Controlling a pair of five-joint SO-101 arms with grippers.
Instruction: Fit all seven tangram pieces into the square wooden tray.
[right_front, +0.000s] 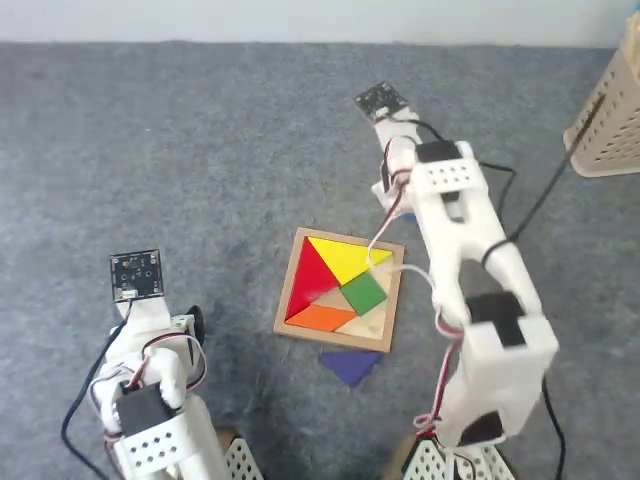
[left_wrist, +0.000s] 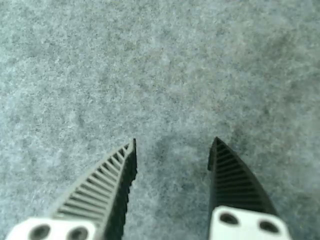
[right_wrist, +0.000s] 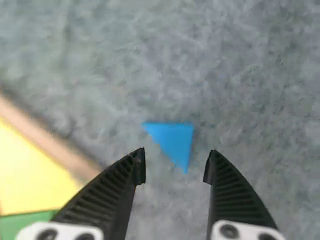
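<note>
The square wooden tray (right_front: 292, 285) lies mid-carpet with a red triangle (right_front: 308, 280), a yellow triangle (right_front: 345, 258), a green square (right_front: 363, 293) and an orange piece (right_front: 320, 318) in it. A purple triangle (right_front: 350, 366) rests on the carpet just in front of the tray. A small blue triangle (right_wrist: 172, 140) lies flat on the carpet beside the tray rim (right_wrist: 45, 137). My right gripper (right_wrist: 177, 151) hovers open over it, one finger on each side. My left gripper (left_wrist: 175, 140) is open above bare carpet, and its arm (right_front: 150, 380) stands at the near left.
A beige perforated basket (right_front: 610, 110) stands at the far right edge. The right arm (right_front: 470, 260) stretches along the tray's right side with loose cables (right_front: 395, 255) hanging over the tray corner. Open grey carpet lies to the left and beyond the tray.
</note>
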